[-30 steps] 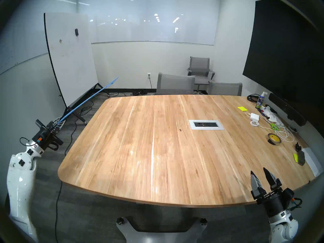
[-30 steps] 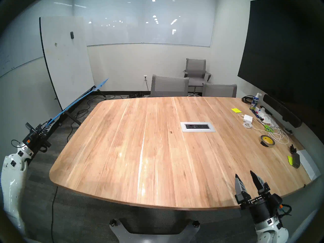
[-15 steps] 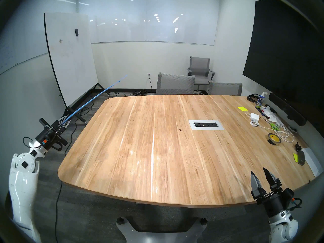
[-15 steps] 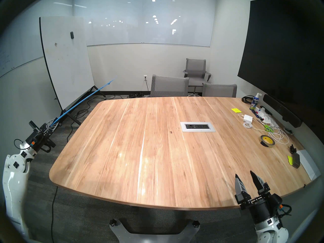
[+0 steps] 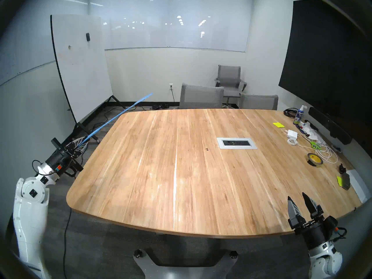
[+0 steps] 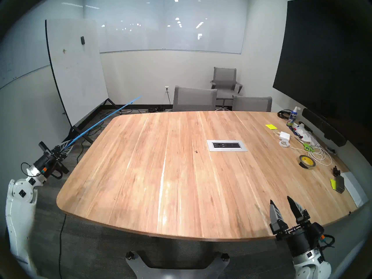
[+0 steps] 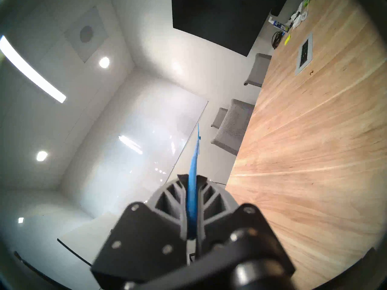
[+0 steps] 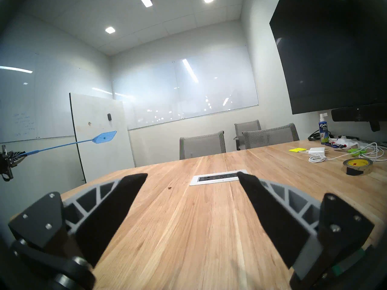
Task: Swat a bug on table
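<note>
Since a second ago your left arm has swung in toward the tabletop (image 5: 181,171), carrying the blue swatter (image 5: 112,120) with it; the swatter's tip is still up in the air near the far left corner of the wood. The right arm has not shifted.

Your left gripper (image 5: 81,144) has its jaws clamped together on the swatter's handle, and the wrist view shows the blue strip (image 7: 192,199) pinched edge-on between the two grey fingers. The shaft slopes up and away from the gripper, and from the right wrist view the mesh head (image 8: 104,137) hangs in the air in front of the whiteboard, well above the wood.

The bug (image 5: 206,149) sits on the tabletop just left of the inset grey outlet panel (image 5: 237,143), well apart from the swatter head. It is a tiny dark speck (image 6: 196,151); its details are too small to make out.

Your right gripper (image 5: 297,200) hovers over the near right edge with its jaws spread apart, holding nothing.
</note>
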`<action>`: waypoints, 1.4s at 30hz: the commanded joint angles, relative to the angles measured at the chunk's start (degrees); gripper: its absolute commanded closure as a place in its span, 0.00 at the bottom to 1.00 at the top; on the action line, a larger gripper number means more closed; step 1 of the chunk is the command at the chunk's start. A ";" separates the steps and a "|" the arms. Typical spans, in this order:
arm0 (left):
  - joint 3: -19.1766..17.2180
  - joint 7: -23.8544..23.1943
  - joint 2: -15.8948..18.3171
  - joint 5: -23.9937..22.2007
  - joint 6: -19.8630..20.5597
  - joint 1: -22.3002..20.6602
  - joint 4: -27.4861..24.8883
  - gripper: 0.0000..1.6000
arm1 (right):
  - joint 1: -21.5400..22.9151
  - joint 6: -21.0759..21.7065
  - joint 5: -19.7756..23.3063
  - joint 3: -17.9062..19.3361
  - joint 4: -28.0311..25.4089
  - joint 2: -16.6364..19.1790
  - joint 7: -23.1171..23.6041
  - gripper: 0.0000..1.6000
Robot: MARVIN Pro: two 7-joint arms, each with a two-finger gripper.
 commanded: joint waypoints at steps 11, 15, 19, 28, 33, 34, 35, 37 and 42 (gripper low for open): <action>-1.66 0.16 -2.46 -1.08 -1.33 3.42 -11.15 1.00 | 0.09 0.01 -0.02 -0.01 -1.07 0.02 0.14 0.00; -1.24 0.27 -3.48 0.97 -1.63 4.19 -11.72 1.00 | 0.09 0.03 -0.04 -0.01 -1.08 0.01 0.14 0.00; -0.40 0.64 -4.90 4.30 -2.04 4.56 -12.14 1.00 | 0.11 0.04 -0.04 0.00 -1.08 -0.01 0.16 0.00; 1.42 1.12 -7.27 10.15 -2.91 5.86 -14.76 1.00 | 0.13 0.07 -0.07 0.03 -1.09 -0.05 0.18 0.00; 2.34 1.34 -8.70 13.13 -3.40 7.09 -16.45 1.00 | 0.14 0.09 -0.08 0.04 -1.09 -0.07 0.20 0.00; 2.46 1.46 -9.02 13.71 -3.49 7.29 -16.72 1.00 | 0.14 0.09 -0.08 0.04 -1.09 -0.07 0.20 0.00; 2.65 1.50 -9.30 14.29 -3.59 7.53 -17.00 1.00 | 0.14 0.09 -0.08 0.04 -1.09 -0.07 0.20 0.00; 2.85 1.71 -9.82 15.61 -3.84 7.93 -17.56 1.00 | 0.15 0.10 -0.09 0.05 -1.09 -0.08 0.21 0.00; 2.93 2.01 -10.60 16.90 -4.06 8.57 -18.48 1.00 | 0.16 0.12 -0.10 0.06 -1.10 -0.10 0.22 0.00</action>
